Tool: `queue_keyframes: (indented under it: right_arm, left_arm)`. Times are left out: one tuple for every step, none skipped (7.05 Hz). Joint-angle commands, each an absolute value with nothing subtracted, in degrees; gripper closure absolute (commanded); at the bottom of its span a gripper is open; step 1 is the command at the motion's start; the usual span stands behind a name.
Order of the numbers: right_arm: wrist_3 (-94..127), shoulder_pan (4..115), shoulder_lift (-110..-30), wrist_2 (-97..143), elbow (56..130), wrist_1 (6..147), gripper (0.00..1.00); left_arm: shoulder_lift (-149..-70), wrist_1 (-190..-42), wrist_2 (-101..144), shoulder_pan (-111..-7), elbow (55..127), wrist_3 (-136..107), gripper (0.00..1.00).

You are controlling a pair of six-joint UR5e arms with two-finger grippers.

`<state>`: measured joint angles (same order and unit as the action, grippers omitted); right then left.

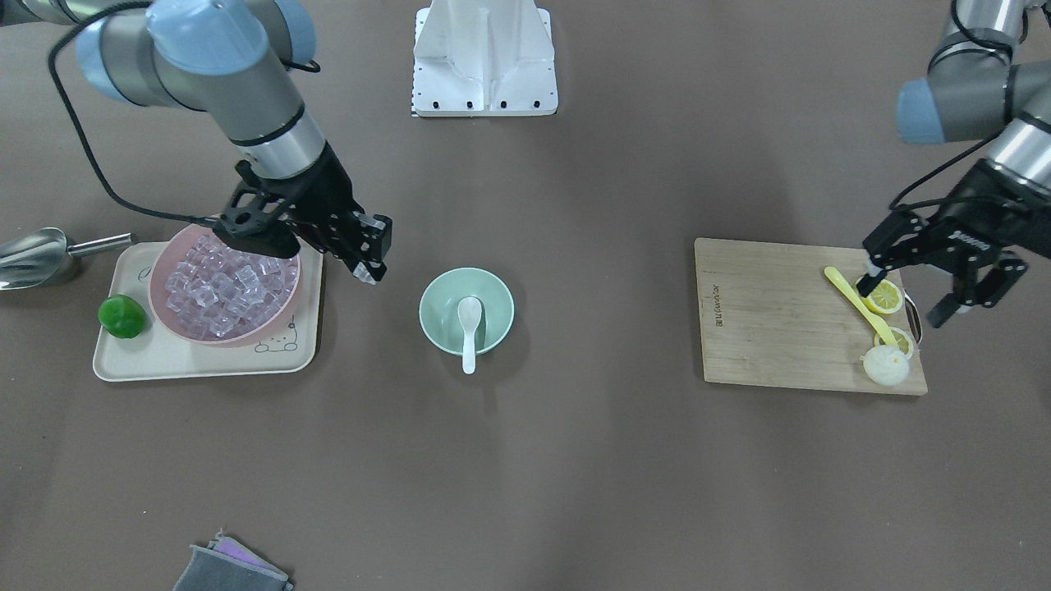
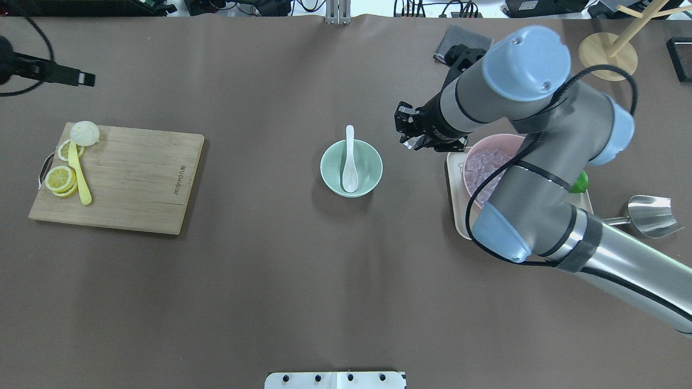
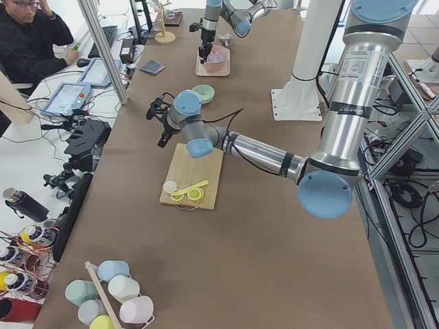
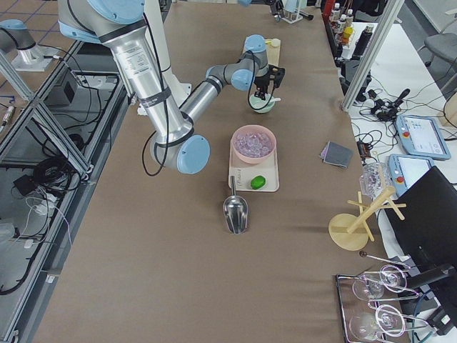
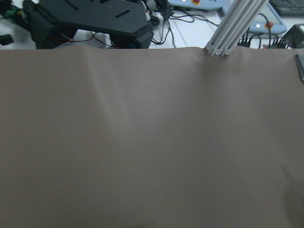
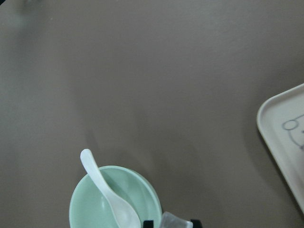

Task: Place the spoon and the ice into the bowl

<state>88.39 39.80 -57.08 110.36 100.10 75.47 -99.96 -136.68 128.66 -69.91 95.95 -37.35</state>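
The brown table (image 1: 575,460) carries the mint-green bowl (image 1: 435,305) at its middle. The white spoon (image 1: 470,324) lies in it, scoop on the bottom and handle leaning out over the rim on the operators' side.

On the robot's right of the bowl sits a cream tray (image 1: 164,361). It holds a pink bowl (image 1: 226,340) heaped with clear ice cubes (image 1: 222,287), with a green lime (image 1: 123,317) at its outer end. Beyond the tray lies a metal scoop (image 1: 33,256).

Well apart on the bowl's other side is a wooden cutting board (image 1: 772,320). At its outer end are lemon slices (image 1: 883,297), a slim yellow utensil (image 1: 854,300) and a round white piece (image 1: 887,365).

Farther from the bowl, a grey cloth (image 1: 230,566) lies at the operators' edge. Past that edge is a desk where a person (image 3: 31,34) sits.

The right arm reaches across the pink bowl. The right gripper (image 1: 368,276) hangs between tray and bowl, just beside the bowl's rim, pinching the ice (image 6: 175,221).

The left gripper (image 1: 907,295) hovers far from the bowl, above the lemon slices. Its fingers are spread with nothing between them.
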Motion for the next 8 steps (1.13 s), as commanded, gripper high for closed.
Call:
queue_keyframes:
  right_arm:
    - [88.4, 35.2, -52.1, 106.8, 93.3, 71.8, 1.0]
    - [88.3, 34.2, -50.8, 105.8, 91.3, 71.8, 1.0]
    - [88.2, 33.8, -50.5, 105.6, 89.8, 69.5, 0.8]
    - [88.4, 33.7, -49.4, 105.6, 87.6, 66.1, 0.01]
    - [87.8, 33.7, -49.2, 105.7, 87.6, 66.1, 0.0]
    - [87.1, 33.7, -49.5, 106.6, 89.2, 67.0, 0.0]
    - [82.3, 34.1, -50.9, 107.0, 94.2, 72.5, 0.0]
    - [71.0, 35.9, -55.4, 109.5, 103.4, 80.7, 0.0]
  left_arm:
    - [-96.7, -135.8, 133.2, -76.0, 96.8, -34.9, 0.02]
    - [-96.5, -135.4, 133.9, -77.5, 97.4, -35.0, 0.02]
    - [-95.4, -136.7, 135.4, -77.8, 97.2, -34.4, 0.02]
    - [-94.4, -137.4, 134.8, -77.9, 96.2, -33.9, 0.02]
    - [-94.0, -137.6, 133.3, -77.9, 96.1, -31.5, 0.02]
    - [-93.6, -137.6, 133.3, -77.9, 95.6, -30.9, 0.02]
    - [-92.4, -138.9, 133.3, -77.9, 95.7, -30.6, 0.02]
    - [-91.8, -139.8, 133.2, -77.9, 95.5, -30.7, 0.02]
